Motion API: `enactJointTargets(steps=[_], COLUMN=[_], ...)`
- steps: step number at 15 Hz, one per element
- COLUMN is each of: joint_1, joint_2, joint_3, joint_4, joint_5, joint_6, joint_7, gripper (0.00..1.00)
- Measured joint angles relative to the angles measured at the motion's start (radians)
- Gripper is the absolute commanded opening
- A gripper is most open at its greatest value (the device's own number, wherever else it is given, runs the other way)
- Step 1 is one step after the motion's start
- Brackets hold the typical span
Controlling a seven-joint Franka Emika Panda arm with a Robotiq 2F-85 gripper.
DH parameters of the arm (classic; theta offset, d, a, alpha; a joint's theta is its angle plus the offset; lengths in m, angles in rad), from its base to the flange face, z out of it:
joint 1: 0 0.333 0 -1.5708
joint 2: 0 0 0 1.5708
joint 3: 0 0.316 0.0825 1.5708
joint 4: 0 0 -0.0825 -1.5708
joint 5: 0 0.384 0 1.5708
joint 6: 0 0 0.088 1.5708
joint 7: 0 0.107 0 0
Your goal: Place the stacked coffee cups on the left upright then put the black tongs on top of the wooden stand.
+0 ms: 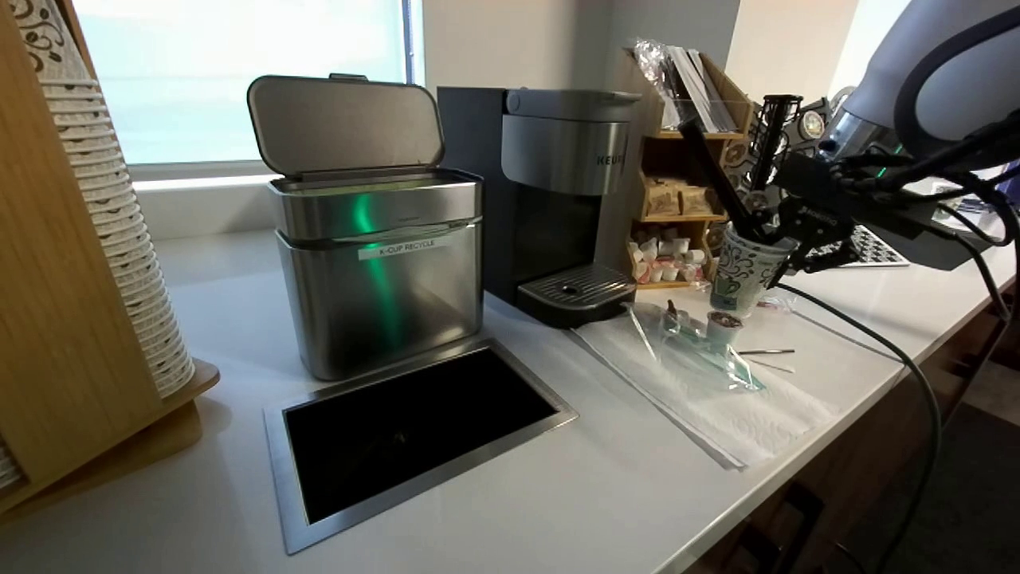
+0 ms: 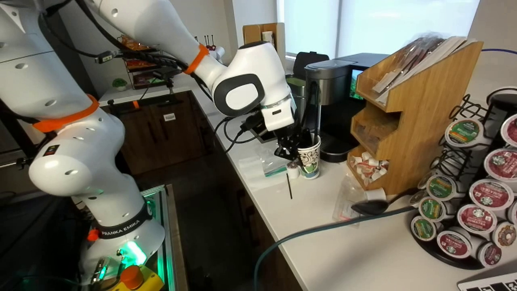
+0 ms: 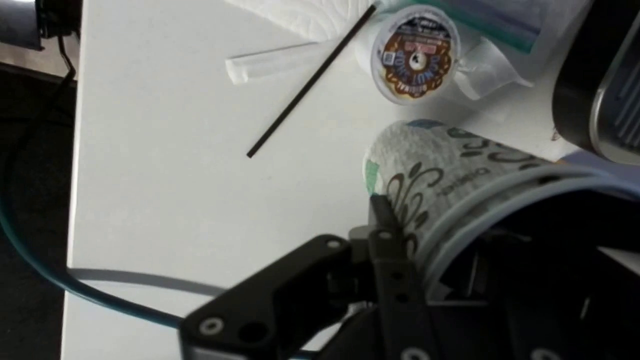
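- The pincer [image 2: 299, 153] is clamped on the wall of the stacked coffee cups [image 2: 311, 159]: one finger [image 3: 393, 265] lies along the outside, while its mate goes down into the mouth, too dark to make out.
- The cups are on or just over the worktop [image 2: 359, 254], near the coffee machine [image 1: 562, 151], with a coffee pod [image 3: 415, 55] just beside their foot. They look close to upright, leaning a little; whether the base bears on the surface I cannot tell.
- The black tongs [image 1: 715, 177], as I read the long dark bar, poke up out of those same cups. Their long axis is steep, the top end leaning towards the coffee machine and away from the pincer.
- The coming move, I judge, turns on this: the pincer has the rim on the side facing the worktop's front edge, and the tongs stand just beyond it, reaching well above the rim. With the cups settled, getting to the tongs would mean letting go, then going up and across.
- The wooden stand [image 2: 432, 117] lies further along the worktop, apart from the cups, its top higher than their rim.
- The sole arm [image 2: 161, 24] arches over the front edge; its wrist [image 2: 278, 115] slants down and inward, so the pincer meets the cups from that side.
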Motion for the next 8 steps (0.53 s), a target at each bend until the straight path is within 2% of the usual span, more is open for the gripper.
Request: enactJointTargets(steps=[3,8], joint_1=[-0.006,-0.037], joint_2=[0.037,0.081], joint_3=[-0.012,-0.033], joint_4=[0.008,0.022], joint_5=[0.055,0.043], joint_6=[-0.001,-0.021], joint_7=[0.0,0.046], gripper=[0.01,0.01])
